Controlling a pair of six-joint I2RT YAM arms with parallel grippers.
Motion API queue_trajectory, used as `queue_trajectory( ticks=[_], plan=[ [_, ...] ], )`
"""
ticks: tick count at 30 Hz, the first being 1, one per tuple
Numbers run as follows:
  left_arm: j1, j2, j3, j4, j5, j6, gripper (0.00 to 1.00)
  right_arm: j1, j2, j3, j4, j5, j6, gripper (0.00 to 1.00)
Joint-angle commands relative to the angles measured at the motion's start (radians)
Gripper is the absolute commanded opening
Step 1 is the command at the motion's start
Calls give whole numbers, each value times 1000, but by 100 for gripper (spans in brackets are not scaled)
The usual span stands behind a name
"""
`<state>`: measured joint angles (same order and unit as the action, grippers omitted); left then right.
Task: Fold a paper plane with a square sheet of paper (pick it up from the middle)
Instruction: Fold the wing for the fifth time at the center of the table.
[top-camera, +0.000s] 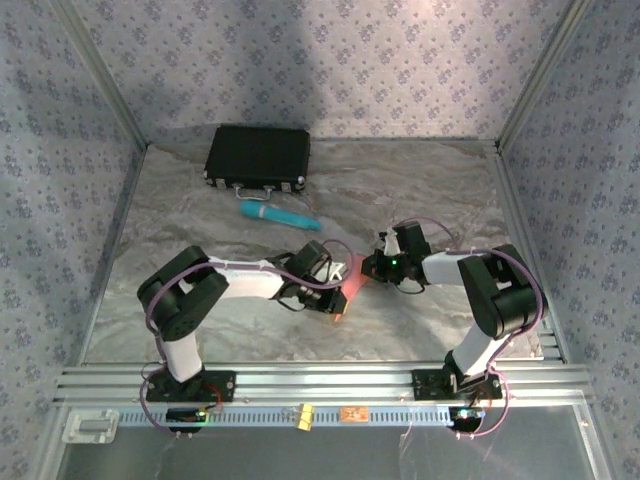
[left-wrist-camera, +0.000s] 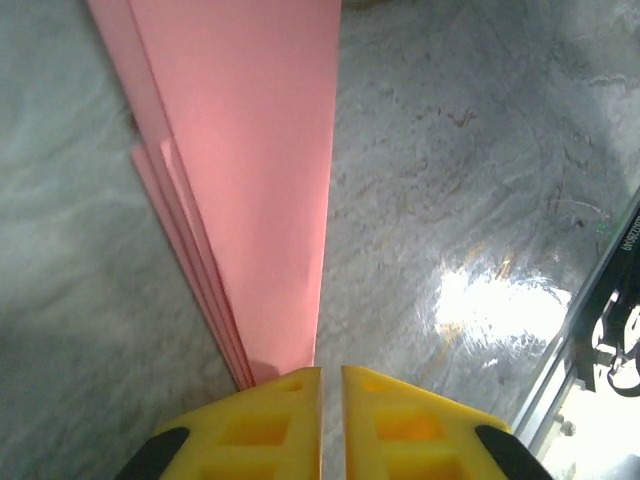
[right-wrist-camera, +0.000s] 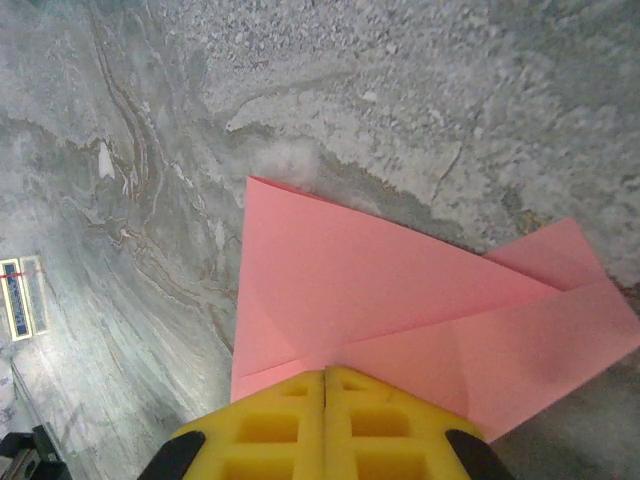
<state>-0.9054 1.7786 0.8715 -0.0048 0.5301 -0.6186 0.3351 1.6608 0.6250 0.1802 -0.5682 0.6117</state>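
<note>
Marbled grey worktop (top-camera: 450, 200) carries the pink paper (top-camera: 352, 288) near its middle, a little toward the near edge, folded into creased, layered flaps with one sharp corner. Its long axis slants from near-left to far-right between the pincers. Left gripper (left-wrist-camera: 321, 385) is slightly open at one end, right gripper (right-wrist-camera: 326, 375) is clamped on the other. Mostly bare worktop lies all round; case (top-camera: 258, 157) sits far-left

The black-and-white left arm (top-camera: 240, 272) reaches right from a raised elbow, and the right arm (top-camera: 450, 268) reaches left. Both wrists hang low over the folded salmon-pink paper (top-camera: 350, 287). The left gripper (left-wrist-camera: 331, 372) has its yellow fingers (left-wrist-camera: 260, 425) a thin slit apart at the paper's narrow end. The right gripper (right-wrist-camera: 326, 372) has its fingers pressed together at the paper's edge.
</note>
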Motion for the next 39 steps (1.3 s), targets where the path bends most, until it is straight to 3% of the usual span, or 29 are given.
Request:
queue_trajectory(
  ticks=[1,12,21,29,33,39],
  plan=[
    [4,-60,7,15,3,-4,9,-10,34,-27,-45,67,-2,5],
    [57,75,173,9,-14,8,15,-12,35,-25,-37,56,0,5],
    [52,195,166,-30,-97,-16,4,-35,7,-19,-21,61,-10,6],
    [20,205,140,-34,-137,-35,0,-148,-11,60,-20,-22,-45,8],
    [13,206,145,-31,-155,-51,0,-117,-68,39,-34,35,-62,9],
    [7,202,148,-34,-165,-60,0,-65,-108,-20,12,9,-38,10]
  ],
)
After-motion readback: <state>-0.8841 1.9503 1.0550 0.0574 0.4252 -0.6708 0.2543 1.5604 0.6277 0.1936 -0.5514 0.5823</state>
